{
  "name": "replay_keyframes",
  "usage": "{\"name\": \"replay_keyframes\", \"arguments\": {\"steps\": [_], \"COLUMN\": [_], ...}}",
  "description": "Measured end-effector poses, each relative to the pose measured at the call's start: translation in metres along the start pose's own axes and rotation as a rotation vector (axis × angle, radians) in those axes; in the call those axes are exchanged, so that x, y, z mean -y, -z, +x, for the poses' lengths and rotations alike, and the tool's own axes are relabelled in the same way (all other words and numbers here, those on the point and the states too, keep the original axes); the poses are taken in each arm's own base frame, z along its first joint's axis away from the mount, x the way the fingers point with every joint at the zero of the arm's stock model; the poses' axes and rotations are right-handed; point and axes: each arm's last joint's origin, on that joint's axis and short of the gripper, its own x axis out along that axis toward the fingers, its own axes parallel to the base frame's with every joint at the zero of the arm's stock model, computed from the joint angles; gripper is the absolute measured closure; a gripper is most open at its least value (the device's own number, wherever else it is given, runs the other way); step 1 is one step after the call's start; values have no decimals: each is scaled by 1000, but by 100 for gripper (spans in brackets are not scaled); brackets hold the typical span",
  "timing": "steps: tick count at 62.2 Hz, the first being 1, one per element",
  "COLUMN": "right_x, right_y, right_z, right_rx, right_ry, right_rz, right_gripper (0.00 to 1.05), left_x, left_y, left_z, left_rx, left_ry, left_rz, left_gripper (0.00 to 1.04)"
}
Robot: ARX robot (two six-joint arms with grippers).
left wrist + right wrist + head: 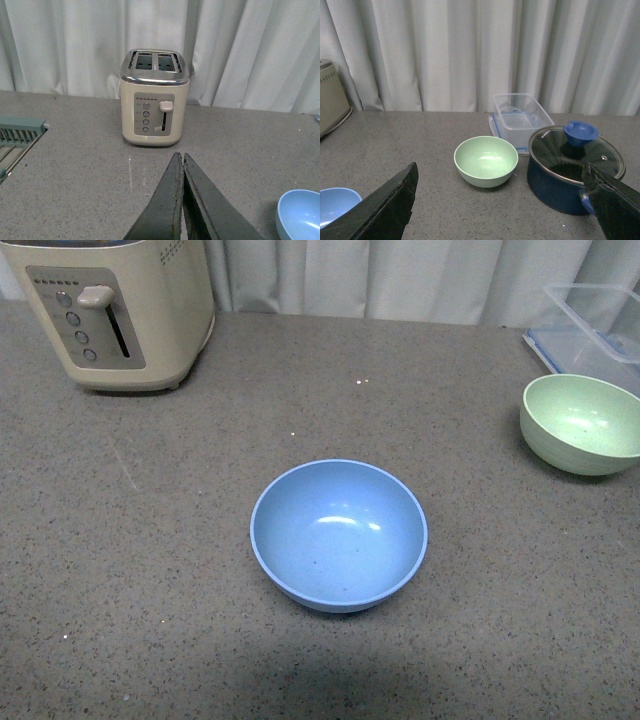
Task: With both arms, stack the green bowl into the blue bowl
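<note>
Front cam steep, close on blue bowl (338,535); wrist cams low, bowl at edges.

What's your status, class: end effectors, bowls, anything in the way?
Left end effector shut, empty. Right end effector open, empty. Green bowl apart from blue bowl, both upright. Clear container behind green bowl, not between them.
</note>
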Motion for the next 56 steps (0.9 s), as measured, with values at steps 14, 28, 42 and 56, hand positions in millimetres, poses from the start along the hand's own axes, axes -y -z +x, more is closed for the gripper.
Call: {"name": "replay_keyframes", "arguments": {"steps": [14, 28, 42, 56], "right_x": [0, 0, 0, 0], "right_y": [0, 0, 0, 0], "right_z": [0, 0, 0, 0], "right_rx": [0, 0, 0, 0], "right_ry": [0, 0, 0, 0], "right_rz": [0, 0, 0, 0], "right_gripper": [9, 9, 9, 9], "left_x": [0, 0, 0, 0], "left_y": [0, 3, 3, 3], "left_z": [-4, -15, -16, -16], "left_rx": [0, -6, -7, -7], "left_ry": [0, 0, 0, 0], "left_rz": [0, 0, 0, 0], "left_gripper": [101, 101, 72, 27]}}
